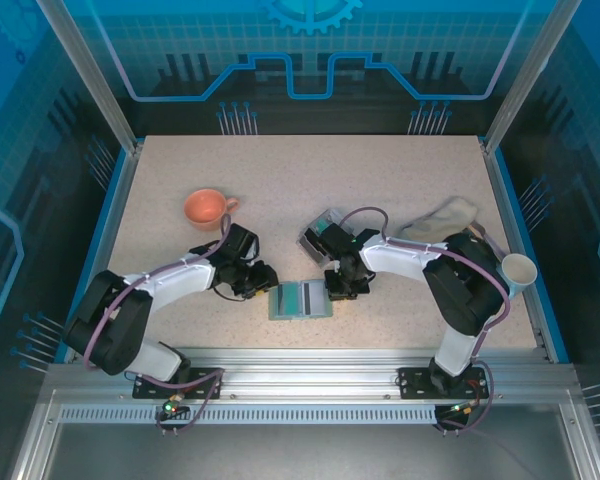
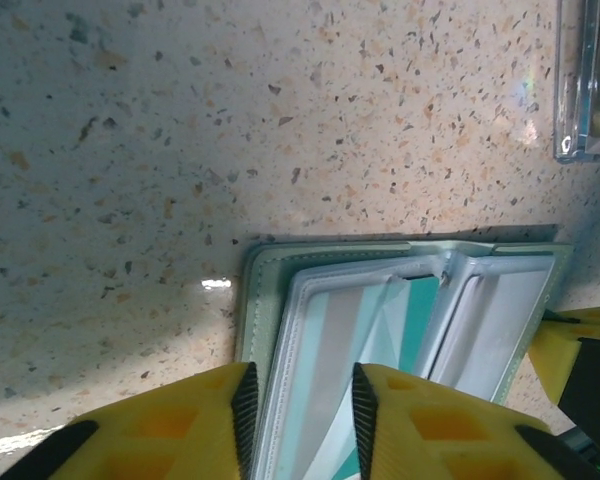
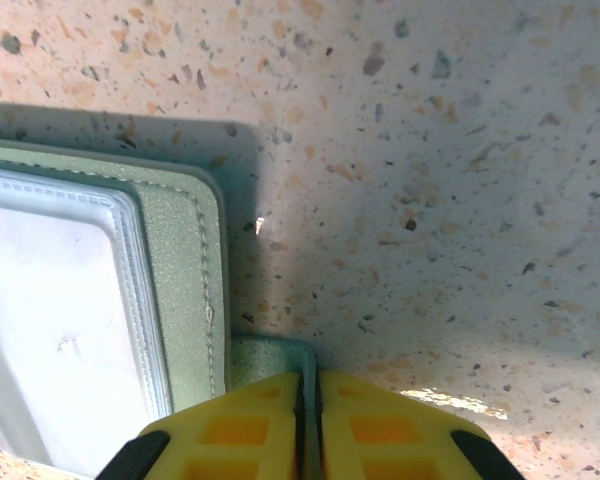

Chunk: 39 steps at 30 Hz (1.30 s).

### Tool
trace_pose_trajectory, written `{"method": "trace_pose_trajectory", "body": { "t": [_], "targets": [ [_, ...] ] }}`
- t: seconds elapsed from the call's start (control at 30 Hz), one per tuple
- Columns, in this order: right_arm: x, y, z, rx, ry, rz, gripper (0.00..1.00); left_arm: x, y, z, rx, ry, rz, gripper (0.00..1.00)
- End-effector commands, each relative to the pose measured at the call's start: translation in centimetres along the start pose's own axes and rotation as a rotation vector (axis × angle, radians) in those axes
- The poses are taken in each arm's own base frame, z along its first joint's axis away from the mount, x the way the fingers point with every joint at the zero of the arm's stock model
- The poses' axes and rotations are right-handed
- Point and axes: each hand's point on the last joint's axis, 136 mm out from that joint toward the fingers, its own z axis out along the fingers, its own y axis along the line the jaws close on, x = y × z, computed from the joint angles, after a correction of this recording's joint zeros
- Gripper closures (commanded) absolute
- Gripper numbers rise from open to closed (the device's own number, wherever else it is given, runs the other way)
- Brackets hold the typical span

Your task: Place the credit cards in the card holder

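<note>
The sage-green card holder (image 1: 300,300) lies open on the table between both arms, its clear inner sleeves facing up. A teal credit card (image 2: 420,320) and a pale striped card (image 2: 345,340) sit inside the sleeves of the card holder (image 2: 268,290). My left gripper (image 2: 302,410) hangs over the holder's left half, open, with the sleeve edge and striped card showing between its pads. My right gripper (image 3: 310,410) is shut on the holder's small closure tab (image 3: 265,358) at the right edge of the card holder (image 3: 180,250). From above, my left gripper (image 1: 265,280) and my right gripper (image 1: 338,290) flank it.
A clear plastic box (image 1: 322,232) stands just behind the right gripper; its corner is the clear plastic box (image 2: 585,80) in the left wrist view. An orange cup (image 1: 207,208) sits back left, a crumpled cloth (image 1: 442,216) back right, a white cup (image 1: 519,270) at the right edge.
</note>
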Motion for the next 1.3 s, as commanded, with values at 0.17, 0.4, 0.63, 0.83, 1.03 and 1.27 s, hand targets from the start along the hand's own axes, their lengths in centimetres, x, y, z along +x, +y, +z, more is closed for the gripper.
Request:
{"method": "trace_pose_trajectory", "body": {
  "t": [0.17,0.4,0.63,0.83,1.03,1.27],
  "targets": [
    [0.5,0.9,2.0,-0.023,0.032,-0.02,0.88,-0.4,0.7,1.6,-0.028,0.024,0.008,0.65],
    [0.6,0.9,2.1,-0.023,0.035,-0.02,0.88,-0.3,-0.3,2.6,0.035,0.053,0.009,0.7],
    [0.8,0.9,2.4,-0.025,0.038,-0.015,0.88,-0.1,-1.7,2.2,0.128,0.048,0.015,0.74],
    [0.8,0.7,2.5,-0.022,0.039,-0.012,0.88,0.0,-1.8,2.2,0.133,0.056,0.014,0.81],
    [0.8,0.6,2.4,-0.017,0.034,-0.01,0.88,0.1,-2.6,1.2,0.16,0.048,0.033,0.9],
    [0.5,0.9,2.0,-0.028,0.024,-0.01,0.88,0.4,-3.5,-0.5,0.176,0.045,0.063,1.0]
  ]
}}
